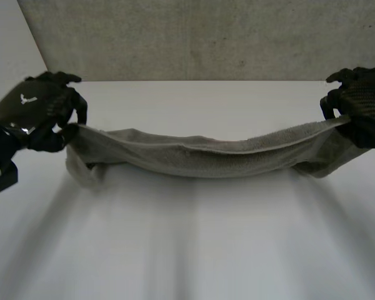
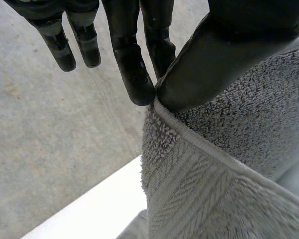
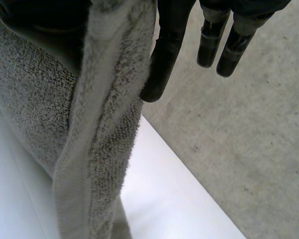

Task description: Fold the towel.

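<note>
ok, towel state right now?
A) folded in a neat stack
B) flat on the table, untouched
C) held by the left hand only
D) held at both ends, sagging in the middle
D: the left hand and the right hand each pinch one end of the towel, which hangs stretched between them and dips lowest in the middle.

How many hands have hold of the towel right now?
2. The left hand pinches the towel at its left end, and the right hand pinches its right end. The towel sags between them.
</note>
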Available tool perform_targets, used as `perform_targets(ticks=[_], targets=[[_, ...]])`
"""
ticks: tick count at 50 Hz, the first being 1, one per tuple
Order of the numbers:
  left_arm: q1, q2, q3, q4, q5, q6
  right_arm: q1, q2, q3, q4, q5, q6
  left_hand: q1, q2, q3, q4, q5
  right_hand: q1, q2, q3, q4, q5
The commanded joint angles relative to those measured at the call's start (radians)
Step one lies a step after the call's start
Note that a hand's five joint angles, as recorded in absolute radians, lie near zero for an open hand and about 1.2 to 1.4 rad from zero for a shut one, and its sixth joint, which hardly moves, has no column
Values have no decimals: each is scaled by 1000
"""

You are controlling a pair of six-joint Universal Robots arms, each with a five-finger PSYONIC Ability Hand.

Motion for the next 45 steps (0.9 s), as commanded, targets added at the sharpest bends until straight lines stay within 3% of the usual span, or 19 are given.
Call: perform_targets(ticks=[1, 10, 12, 17, 20, 25, 27, 36, 45], targets=[[14, -99, 96, -12, -2, -3, 22, 21, -65, 22, 9, -6, 128, 46, -48, -54, 58, 75, 53, -47, -76, 38], [-52, -420, 290, -12, -43, -2, 185, 326, -217, 12, 194, -89, 128, 46, -48, -54, 58, 75, 53, -47, -76, 38], [-116, -574, 404, -15, -118, 0, 218, 383, -246, 12, 243, -127, 128, 46, -48, -54, 58, 75, 53, -47, -76, 38], [-173, -758, 567, -12, -232, 3, 280, 563, -342, -17, 364, -196, 128, 46, -48, -54, 58, 75, 53, -47, -76, 38], [-186, -867, 664, -1, -270, 3, 292, 605, -364, -47, 384, -195, 128, 46, -48, -54, 58, 75, 53, -47, -76, 38], [-217, -982, 780, 36, -299, 2, 346, 700, -396, -205, 558, -192, 128, 46, -48, -54, 58, 75, 53, -47, -76, 38], [-225, -1010, 810, 50, -309, 2, 350, 715, -398, -236, 586, -190, 128, 46, -48, -54, 58, 75, 53, -47, -76, 38], [-239, -1102, 874, 122, -335, 29, 355, 771, -407, -304, 609, -189, 128, 46, -48, -54, 58, 75, 53, -47, -76, 38], [-248, -1109, 876, 140, -343, 61, 355, 835, -447, -319, 576, -192, 128, 46, -48, -54, 58, 75, 53, -47, -76, 38]])
